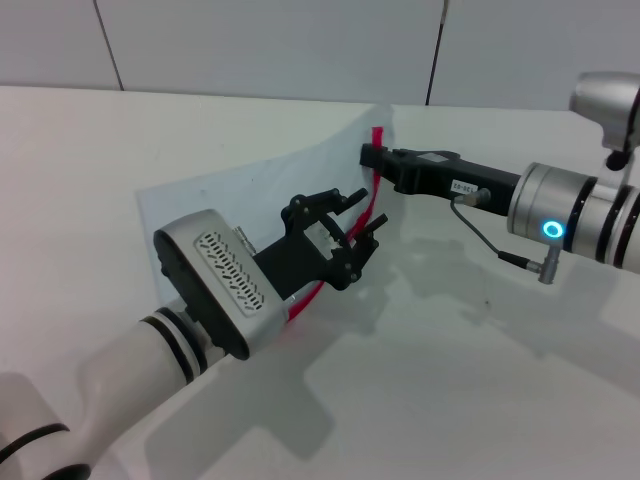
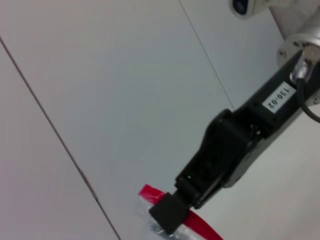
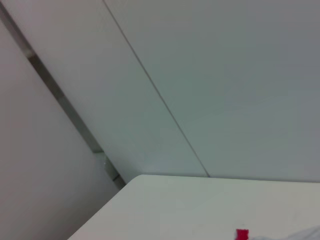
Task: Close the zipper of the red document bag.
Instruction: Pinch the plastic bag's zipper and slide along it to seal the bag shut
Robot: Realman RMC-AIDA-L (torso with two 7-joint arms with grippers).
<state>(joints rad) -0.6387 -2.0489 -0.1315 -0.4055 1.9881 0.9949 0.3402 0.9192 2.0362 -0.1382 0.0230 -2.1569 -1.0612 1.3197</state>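
The document bag [image 1: 230, 200], a pale blue-grey pouch, lies on the white table with its far corner lifted. Its zipper [image 1: 310, 297] runs as a red strip along the bag's right-hand long edge. My left gripper [image 1: 366, 212] sits at the middle of that edge, open, with the red strip passing between its black fingers [image 1: 350, 197]. My right gripper [image 1: 372, 158] reaches in from the right and is shut on the zipper's far end, holding it up. The left wrist view shows the right gripper [image 2: 167, 215] pinching the red zipper [image 2: 200, 227]. A bit of zipper [image 3: 242, 234] shows in the right wrist view.
The white table [image 1: 480, 380] spreads out in front and to the right of the bag. A pale panelled wall [image 1: 270, 45] stands close behind the table's far edge. The right arm's cable [image 1: 490, 245] loops under its wrist.
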